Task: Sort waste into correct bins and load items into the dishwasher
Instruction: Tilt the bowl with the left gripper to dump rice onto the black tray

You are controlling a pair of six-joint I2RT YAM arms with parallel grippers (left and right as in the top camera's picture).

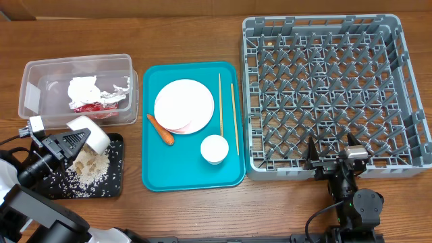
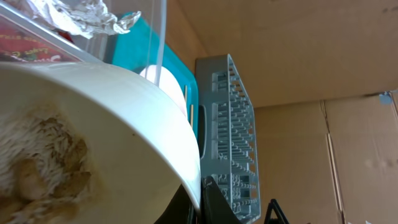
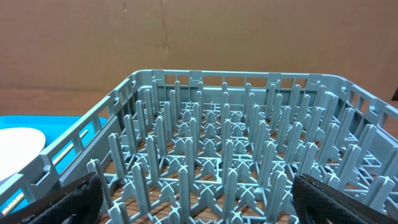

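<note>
now the left jaws clench the rim of a whitish round bowl (image 1: 93, 132), tilted over the shallow black rectangular tray (image 1: 116, 185) strewn with loose rice (image 1: 91, 169); the right jaws gape empty at the large grey plastic dish rack (image 1: 324, 67)'s near wall.

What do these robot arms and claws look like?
The left arm has grey and whitish rounded segments, the right arm black ones, both with thin black cables. The left gripper has wedge-shaped black fingers and a white block behind. The right gripper has two pointed black fingers, a grey block, and a green light on the arm.
</note>
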